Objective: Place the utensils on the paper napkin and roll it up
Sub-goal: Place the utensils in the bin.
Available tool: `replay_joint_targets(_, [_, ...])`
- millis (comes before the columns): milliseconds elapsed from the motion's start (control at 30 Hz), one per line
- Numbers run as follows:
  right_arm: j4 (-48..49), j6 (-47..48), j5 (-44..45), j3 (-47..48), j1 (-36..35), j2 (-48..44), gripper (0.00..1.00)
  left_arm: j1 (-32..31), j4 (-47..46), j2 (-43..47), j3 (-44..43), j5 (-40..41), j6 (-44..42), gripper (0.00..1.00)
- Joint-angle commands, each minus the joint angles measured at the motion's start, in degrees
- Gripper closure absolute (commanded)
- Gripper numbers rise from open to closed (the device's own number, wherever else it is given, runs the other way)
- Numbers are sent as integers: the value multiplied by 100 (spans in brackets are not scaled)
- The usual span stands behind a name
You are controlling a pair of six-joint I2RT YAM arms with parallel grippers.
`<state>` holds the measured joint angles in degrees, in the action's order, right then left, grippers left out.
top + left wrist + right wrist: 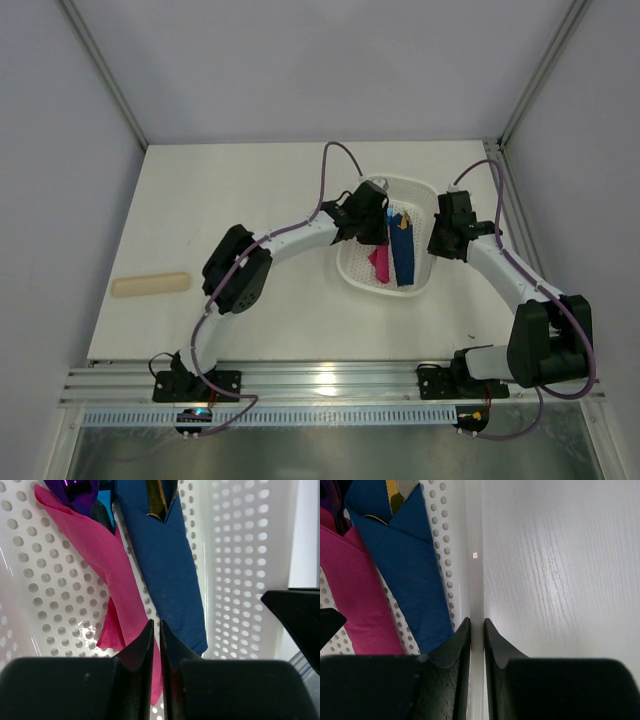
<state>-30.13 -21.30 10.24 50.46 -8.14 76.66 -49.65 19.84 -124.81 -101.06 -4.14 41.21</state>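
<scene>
In the white basket (358,272), right of centre on the table (250,200), the rolled pink napkin (100,555) lies beside a blue napkin (165,565), with a purple utensil (75,490) at its top end. Left gripper (156,630) is empty and nearly shut just above the pink napkin, basket walls close on both sides. Right gripper (477,627) is clamped on the basket's right rim; room to move lies leftward, toward a beige stick (150,285) near the table's left edge.

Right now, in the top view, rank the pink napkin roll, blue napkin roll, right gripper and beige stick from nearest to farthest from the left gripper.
1. pink napkin roll, at the left gripper's fingertips.
2. blue napkin roll, just right of it; nearly a tie.
3. right gripper, on the basket's right rim.
4. beige stick, far out to the left.
</scene>
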Motion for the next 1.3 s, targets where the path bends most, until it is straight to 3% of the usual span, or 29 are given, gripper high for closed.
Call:
replay_joint_targets(0, [148, 38, 119, 43, 14, 33, 96, -19, 46, -174, -256, -34, -175, 92])
replay_joint_targets(467, [148, 38, 154, 26, 14, 42, 96, 8, 442, -333, -187, 555, -254, 94])
replay_joint_targets(967, [130, 47, 180, 61, 6, 103, 96, 131, -102, -201, 586, 634, -157, 96])
replay_joint_targets(1267, [95, 56, 233, 78, -21, 147, 96, 122, -225, -96, 587, 546, -184, 95])
